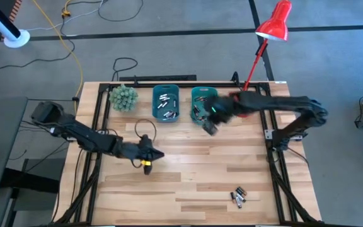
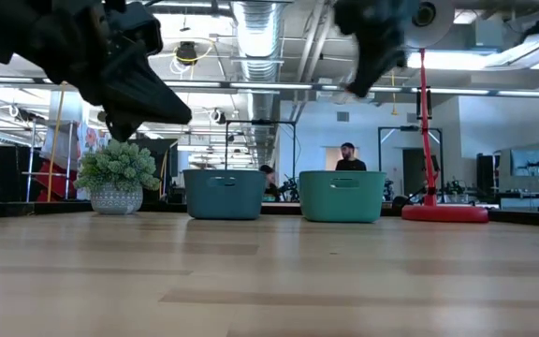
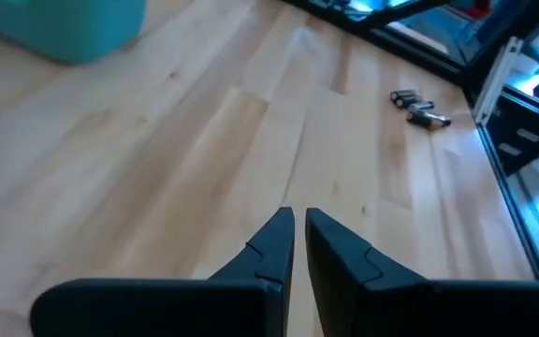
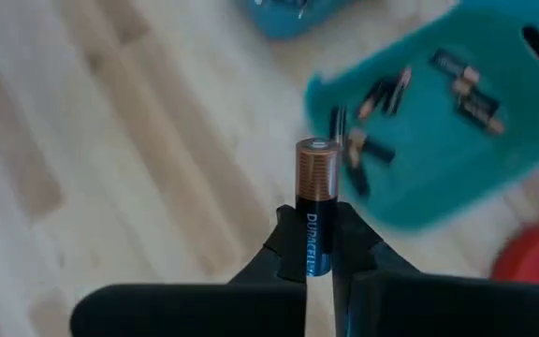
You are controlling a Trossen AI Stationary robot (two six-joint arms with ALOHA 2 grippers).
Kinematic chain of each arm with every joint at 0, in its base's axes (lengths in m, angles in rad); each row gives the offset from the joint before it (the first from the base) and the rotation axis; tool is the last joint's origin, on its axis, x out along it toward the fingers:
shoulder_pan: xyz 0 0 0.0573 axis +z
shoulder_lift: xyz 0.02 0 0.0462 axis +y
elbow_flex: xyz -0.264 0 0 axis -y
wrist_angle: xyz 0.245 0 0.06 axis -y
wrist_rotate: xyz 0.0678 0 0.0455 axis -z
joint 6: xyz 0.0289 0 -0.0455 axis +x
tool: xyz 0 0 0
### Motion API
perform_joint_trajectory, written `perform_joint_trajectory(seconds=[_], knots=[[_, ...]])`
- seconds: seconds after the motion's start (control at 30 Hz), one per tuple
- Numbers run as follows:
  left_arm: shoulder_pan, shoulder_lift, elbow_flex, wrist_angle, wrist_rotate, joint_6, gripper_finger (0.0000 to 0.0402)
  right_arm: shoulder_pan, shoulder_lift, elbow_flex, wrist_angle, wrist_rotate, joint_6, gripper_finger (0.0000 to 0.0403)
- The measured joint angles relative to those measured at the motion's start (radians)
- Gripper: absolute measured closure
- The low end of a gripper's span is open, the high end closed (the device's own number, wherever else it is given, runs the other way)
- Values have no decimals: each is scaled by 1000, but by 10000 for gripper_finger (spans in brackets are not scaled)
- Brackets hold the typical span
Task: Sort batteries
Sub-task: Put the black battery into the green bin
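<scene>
Clamped between my right gripper's (image 4: 318, 245) fingers is a copper-topped black battery (image 4: 314, 208), standing upright out of the jaws with its copper end clear of the tips. From above, that gripper (image 1: 209, 128) hangs just at the near edge of the green-teal bin (image 1: 201, 94), which already holds several cells of the same copper-and-black kind; the blue bin (image 1: 166, 94) beside it holds lighter ones. I judge the step in hand to be the drop into the green-teal bin. To do it well I want to carry the battery fully over the bin's opening before I release, well inside the rim, and keep low so the cell does not bounce out. My left gripper (image 3: 298, 245) waits over bare wood (image 3: 204, 140) nearer the table's middle, fingers pressed nearly together and holding nothing. A small cluster of unsorted batteries (image 1: 239, 196) lies near the front edge toward the right side, well apart from both grippers.
</scene>
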Motion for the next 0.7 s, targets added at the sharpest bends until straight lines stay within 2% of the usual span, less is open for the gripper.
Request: perform_joint_trajectory(seconds=[0.13,0.27,0.5,0.7], knots=[[63,-85,-33,-26,68,119,375,-166,148,74,37,-60,-48,389],[122,-140,-38,-86,130,198,375,-270,284,128,36,-119,-59,389],[239,-165,-38,-165,368,313,375,-346,494,192,34,-206,-77,390],[310,-164,-39,-169,511,400,375,-378,598,217,31,-208,-63,377]])
